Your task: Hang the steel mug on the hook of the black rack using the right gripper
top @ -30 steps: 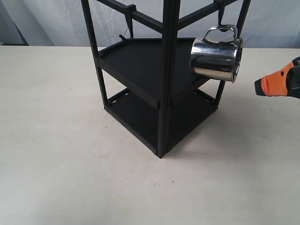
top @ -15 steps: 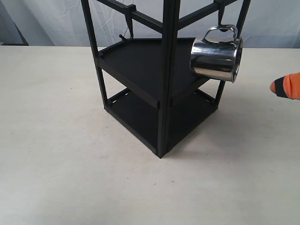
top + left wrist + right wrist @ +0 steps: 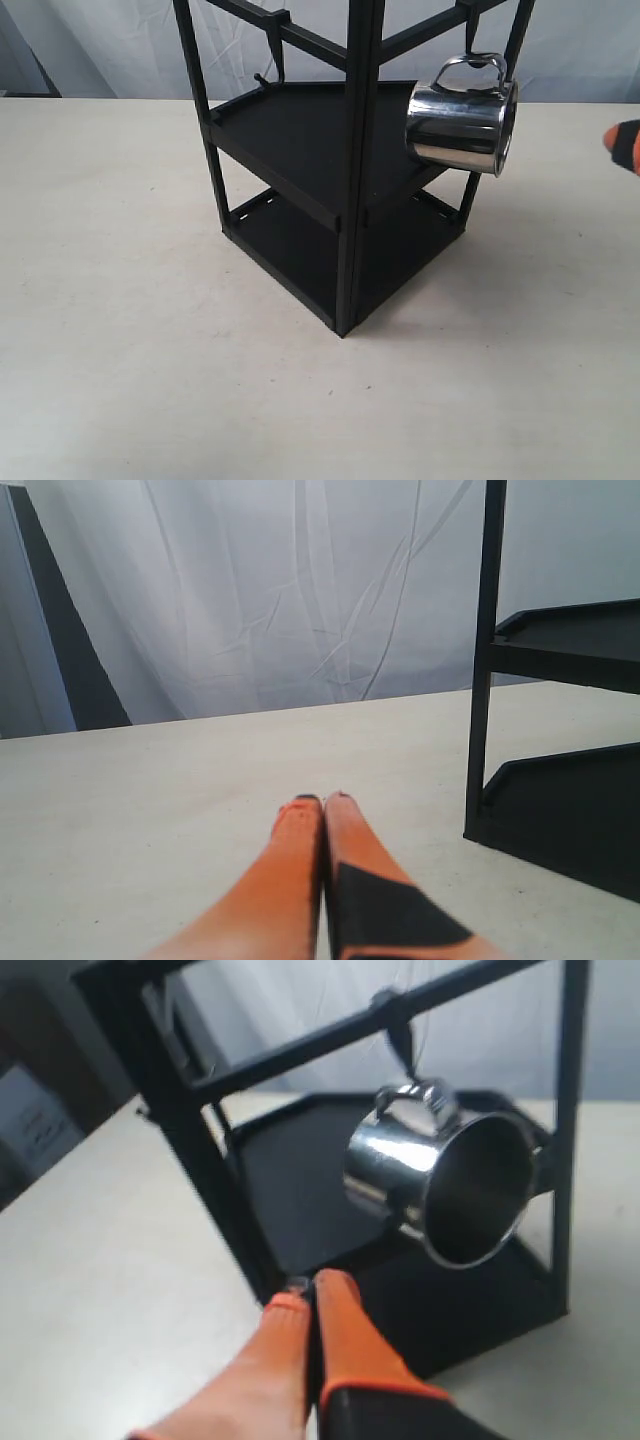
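The steel mug (image 3: 462,122) hangs by its looped handle from the hook (image 3: 472,45) on the black rack (image 3: 350,180). In the right wrist view the steel mug (image 3: 440,1175) tilts with its open mouth toward the camera, under the hook (image 3: 400,1035) of the black rack (image 3: 190,1150). My right gripper (image 3: 308,1285) is shut and empty, well back from the mug. Only its orange tip (image 3: 626,145) shows at the exterior view's right edge. My left gripper (image 3: 322,800) is shut with nothing in it, well above the table beside the black rack (image 3: 485,680).
The rack stands on a pale table (image 3: 120,300) with white curtains (image 3: 300,590) behind. A second narrow hook (image 3: 274,50) hangs from the rack's other top bar.
My right gripper has drawn back to the right, away from the hanging mug, until only its tip shows at the frame's edge. The mug stays still on the hook.
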Controlling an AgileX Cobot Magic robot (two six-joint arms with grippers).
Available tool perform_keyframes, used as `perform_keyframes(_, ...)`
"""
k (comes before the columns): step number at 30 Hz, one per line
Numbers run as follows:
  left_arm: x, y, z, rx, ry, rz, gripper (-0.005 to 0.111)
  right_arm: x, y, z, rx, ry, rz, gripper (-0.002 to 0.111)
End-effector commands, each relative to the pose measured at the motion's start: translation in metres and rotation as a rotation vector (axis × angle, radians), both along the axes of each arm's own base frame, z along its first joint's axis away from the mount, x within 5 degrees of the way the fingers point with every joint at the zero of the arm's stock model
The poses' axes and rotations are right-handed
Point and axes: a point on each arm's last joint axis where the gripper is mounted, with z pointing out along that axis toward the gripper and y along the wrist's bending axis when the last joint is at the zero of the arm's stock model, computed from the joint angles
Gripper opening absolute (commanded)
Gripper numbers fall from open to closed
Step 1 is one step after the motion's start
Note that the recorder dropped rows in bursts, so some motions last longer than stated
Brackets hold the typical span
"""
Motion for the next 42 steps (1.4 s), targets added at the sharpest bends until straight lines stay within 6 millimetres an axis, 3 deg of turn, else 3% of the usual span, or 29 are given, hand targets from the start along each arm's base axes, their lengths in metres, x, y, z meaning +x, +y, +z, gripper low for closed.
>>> perform_keyframes(1,0.0,0.0,0.001,-0.004,-0.009,-0.005,0.002,-0.018,-0.012,-0.03,0.062,-0.143,-0.213,0.0)
perform_keyframes(5,0.0,0.0,0.001,-0.004,-0.009,-0.005,0.002,-0.03,-0.02,-0.071,0.071,-0.189,-0.326,0.0)
perform_keyframes(10,0.0,0.0,0.001,-0.004,-0.009,-0.005,0.002,-0.036,-0.024,-0.104,0.143,-0.197,-0.392,0.0)
perform_keyframes(20,0.0,0.0,0.001,-0.004,-0.009,-0.005,0.002,-0.038,-0.029,-0.105,0.202,-0.236,-0.455,0.0)
perform_keyframes(27,0.0,0.0,0.001,-0.004,-0.009,-0.005,0.002,-0.038,-0.044,-0.12,0.02,-0.131,-0.609,0.0)
perform_keyframes(30,0.0,0.0,0.001,-0.004,-0.009,-0.005,0.002,-0.038,-0.053,-0.128,0.022,-0.093,-0.713,0.0)
perform_keyframes(34,0.0,0.0,0.001,-0.004,-0.009,-0.005,0.002,-0.035,-0.055,-0.143,-0.011,-0.179,-0.717,0.0)
perform_keyframes(35,0.0,0.0,0.001,-0.004,-0.009,-0.005,0.002,-0.035,-0.055,-0.138,0.005,-0.241,-0.714,0.0)
perform_keyframes(42,0.0,0.0,0.001,-0.004,-0.009,-0.005,0.002,-0.038,-0.055,-0.139,-0.029,-0.247,-0.714,0.0)
